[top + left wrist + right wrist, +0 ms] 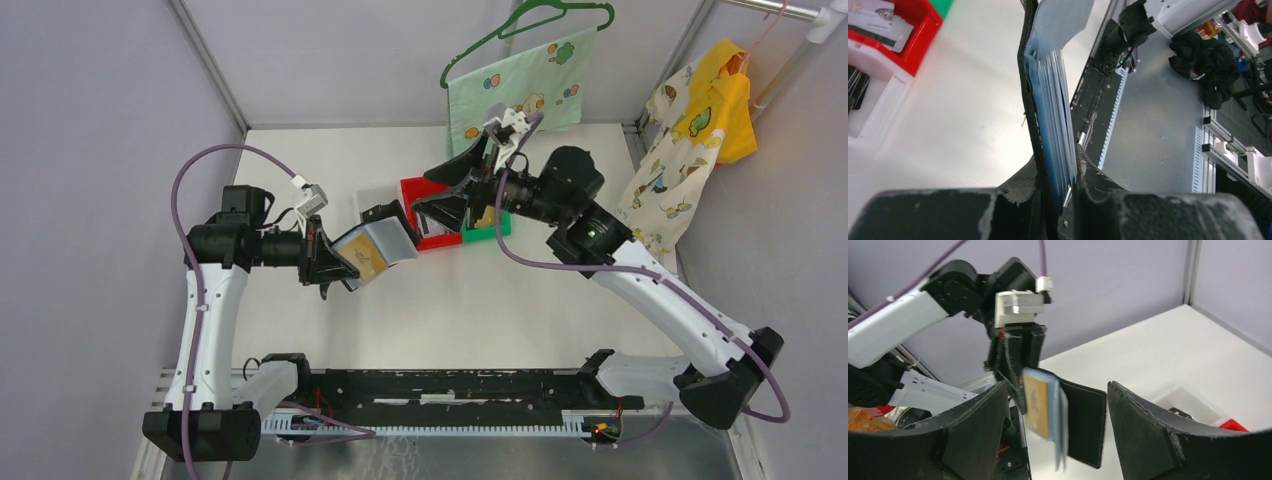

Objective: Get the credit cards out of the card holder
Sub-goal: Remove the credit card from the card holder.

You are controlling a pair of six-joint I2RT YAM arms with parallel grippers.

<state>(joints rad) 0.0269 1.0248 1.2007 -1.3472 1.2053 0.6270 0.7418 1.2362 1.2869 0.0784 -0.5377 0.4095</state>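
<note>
The left hand (330,262) is pressed together on one end of the card holder (392,232), holding it in the air above the table (500,300), over the middle and slightly toward the left edge. The holder hangs open with its pockets turned to the right hand (450,188), so a tan card (368,258) shows. The right hand is spread wide, facing the holder but apart from it, probably lined up to pinch that card.
</note>
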